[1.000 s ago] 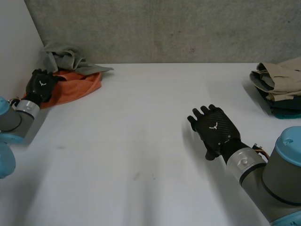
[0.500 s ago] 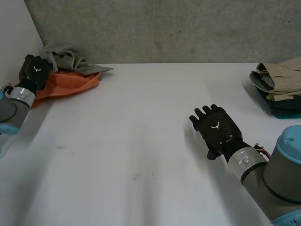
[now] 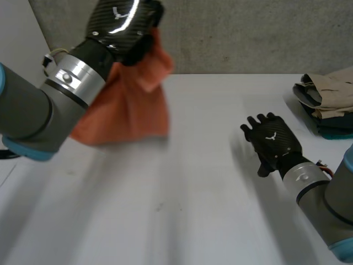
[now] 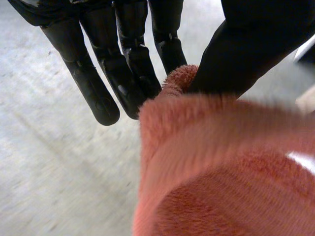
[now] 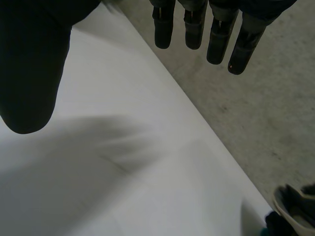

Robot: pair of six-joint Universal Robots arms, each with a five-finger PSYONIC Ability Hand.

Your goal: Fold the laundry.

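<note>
Left hand [image 3: 122, 23] raised above the white surface [image 3: 182, 199]: we see its fingers [image 4: 125, 83] and thumb pinching a fluffy orange cloth [image 3: 132, 105] that hangs below; right hand [image 3: 274, 144] hovers with its fingers [image 5: 219, 42] straight and empty.

A stack of folded clothes [image 3: 326, 95] lies at the white table's [image 3: 182, 187] far right.

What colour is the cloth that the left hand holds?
Plain orange, no pattern. The head view shows the cloth best, hanging from the left hand.
</note>
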